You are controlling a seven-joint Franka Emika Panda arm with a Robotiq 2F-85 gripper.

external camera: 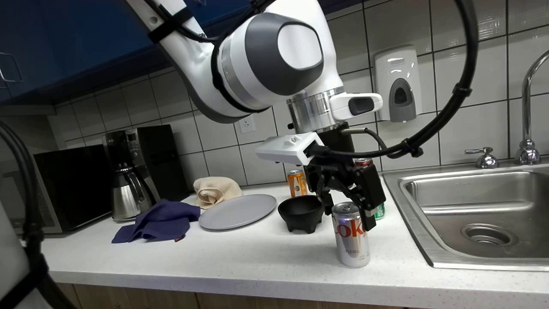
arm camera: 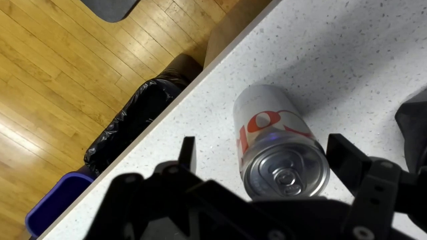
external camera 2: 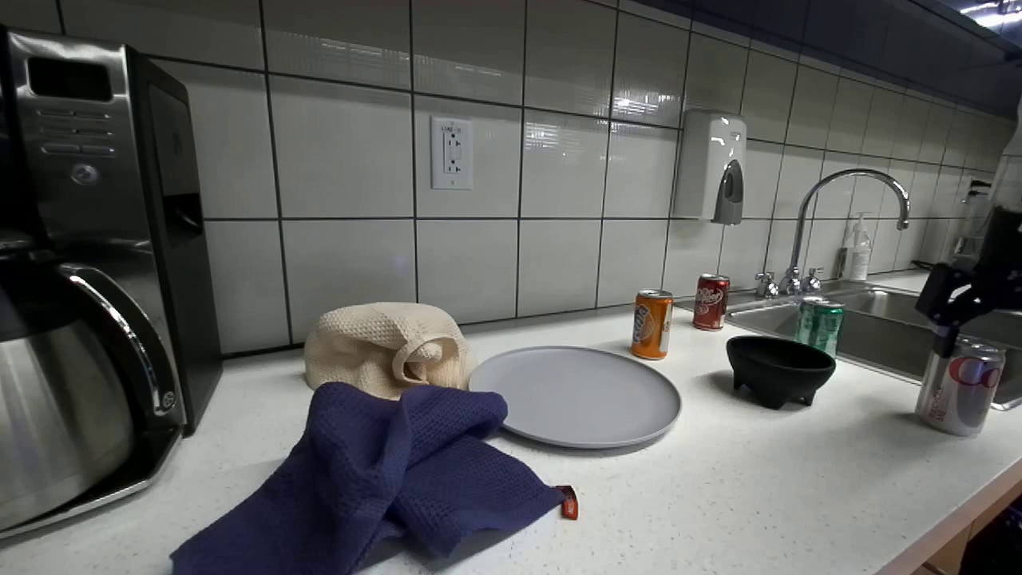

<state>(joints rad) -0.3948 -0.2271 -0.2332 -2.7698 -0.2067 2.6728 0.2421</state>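
Reaching the silver Coke can (external camera: 351,251) looks done: the gripper (arm camera: 262,146) stands with its jaws wide apart, one either side of the can's top. Whether one touches it, I cannot tell. No grip or lift is made yet; the can stands upright on the countertop (external camera: 257,262), near its front edge. The black footed bowl (external camera: 301,212) sits farther from that edge.

silver can (external camera: 352,246) (red-lettered), black bowl (external camera 2: 778,371), speckled white counter (external camera: 257,255)
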